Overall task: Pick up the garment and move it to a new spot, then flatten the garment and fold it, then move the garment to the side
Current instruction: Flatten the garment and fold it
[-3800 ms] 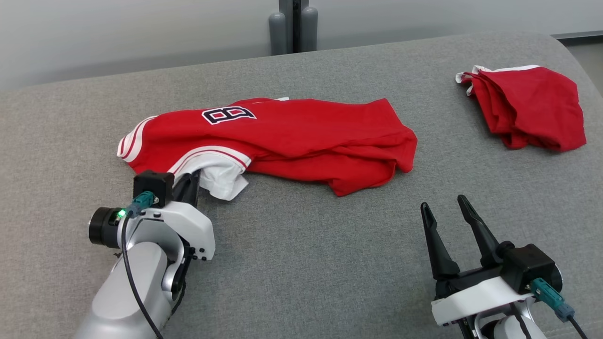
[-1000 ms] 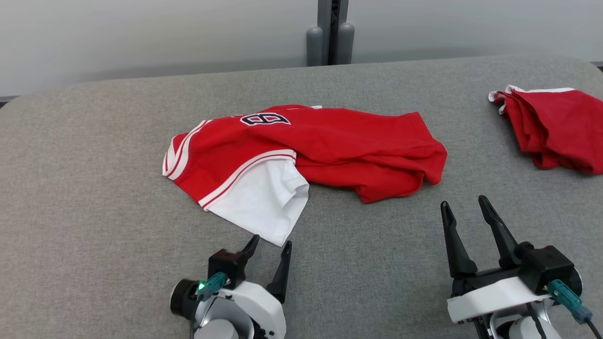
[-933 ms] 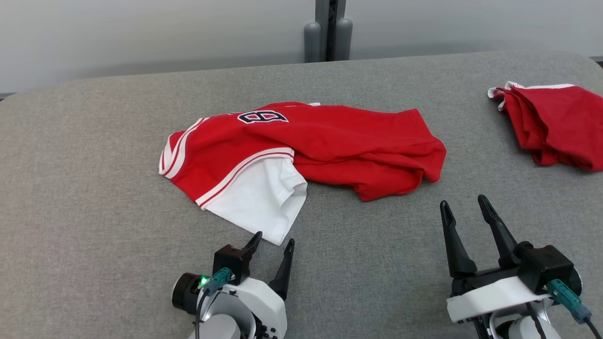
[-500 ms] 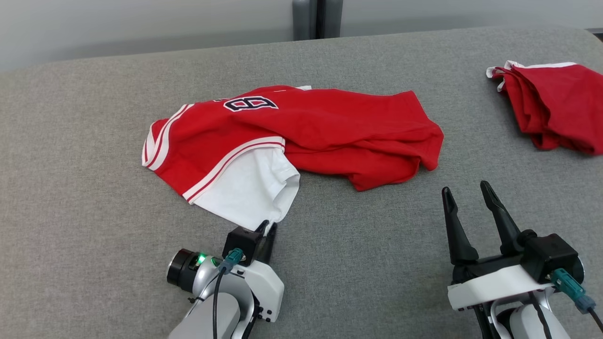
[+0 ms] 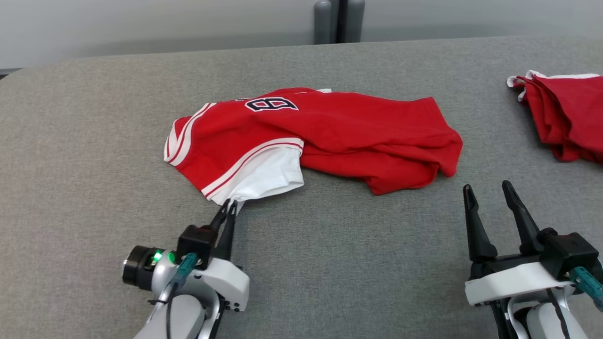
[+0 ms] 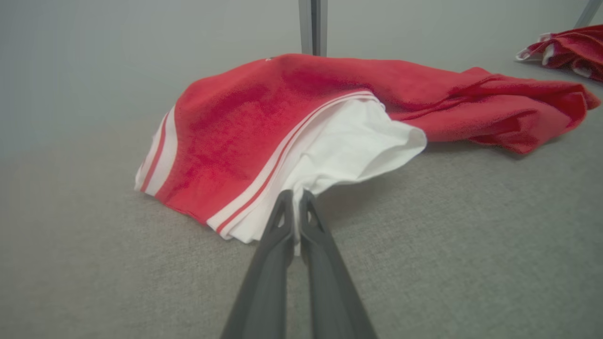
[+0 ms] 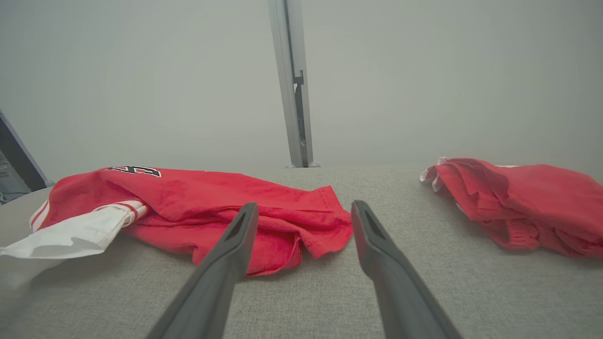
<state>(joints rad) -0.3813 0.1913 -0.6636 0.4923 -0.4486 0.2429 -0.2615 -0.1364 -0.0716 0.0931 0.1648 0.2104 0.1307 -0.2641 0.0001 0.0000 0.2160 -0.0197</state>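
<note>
— What is changing on the left side just now?

— The left gripper (image 5: 229,206) is now pinching the tip of the white sleeve (image 5: 264,175). A second ago its fingers were standing apart just short of that tip. From the left wrist view, the gripper (image 6: 296,197) is showing its fingers pressed together with white cloth running between them.

— And what is that meaning for the job?

— I am judging that the flattening is starting. With the sleeve held, the arm is getting ready to draw it out toward the near edge of the table (image 5: 70,141). The right gripper (image 5: 486,188) is waiting with its fingers spread, holding nothing.

— How is the shirt looking?

— The shirt (image 5: 339,127) is lying crumpled around the middle of the table, red with white stripes and a dark-outlined figure near its far side. Its right end is bunching into folds, and the sleeve is tapering to a point at the fingertips. Another red pile (image 5: 565,113) is sitting at the right edge, well apart.
</note>
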